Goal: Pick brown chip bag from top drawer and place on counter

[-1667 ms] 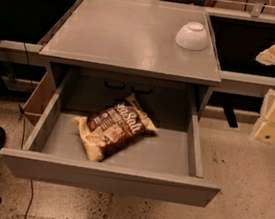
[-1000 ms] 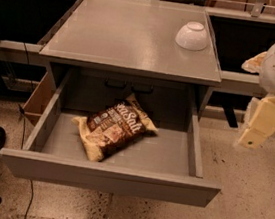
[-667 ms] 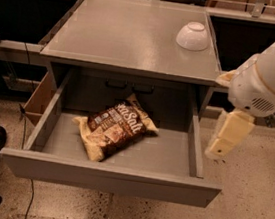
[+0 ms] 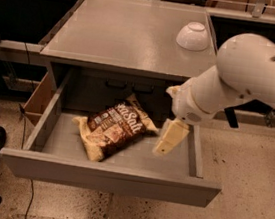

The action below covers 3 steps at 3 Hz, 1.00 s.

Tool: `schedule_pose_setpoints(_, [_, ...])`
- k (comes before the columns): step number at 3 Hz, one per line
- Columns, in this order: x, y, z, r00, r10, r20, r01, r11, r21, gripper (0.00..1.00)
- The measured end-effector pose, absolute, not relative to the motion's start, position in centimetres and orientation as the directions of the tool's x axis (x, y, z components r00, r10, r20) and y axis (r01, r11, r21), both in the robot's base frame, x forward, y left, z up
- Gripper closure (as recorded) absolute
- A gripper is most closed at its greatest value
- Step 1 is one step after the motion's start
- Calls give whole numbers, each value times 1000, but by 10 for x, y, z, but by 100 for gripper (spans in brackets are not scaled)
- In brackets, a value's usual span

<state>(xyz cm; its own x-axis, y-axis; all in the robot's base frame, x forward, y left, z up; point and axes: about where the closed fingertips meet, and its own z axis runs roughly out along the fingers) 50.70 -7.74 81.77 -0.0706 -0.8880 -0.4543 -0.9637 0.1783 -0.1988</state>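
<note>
Hanging over the right part of the top drawer point(image 4: 63, 137), your gripper point(image 4: 170, 137) holds nothing; it is fully open. The brown chip bag point(image 4: 115, 128) lies flat in the drawer's middle, just beside the gripper. A shallow pinch may slip off the crinkly foil, I think, and placing it carelessly could knock the white bowl point(image 4: 193, 35) on the desk point(image 4: 122, 34).

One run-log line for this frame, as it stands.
stage: pre-grasp | gripper: over top drawer, right of brown chip bag | bag: lying in drawer | counter: holds white bowl
</note>
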Motion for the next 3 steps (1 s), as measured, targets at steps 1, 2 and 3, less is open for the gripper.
schedule_pose_setpoints(1, [516, -74, 820, -65, -881, -469, -955, 192, -227, 0])
schedule_pose_setpoints(2, [513, -76, 820, -72, -881, -468, -956, 195, -220, 0])
schedule_pose_setpoints(3, [512, -78, 820, -87, -875, -476, -953, 212, -216, 0])
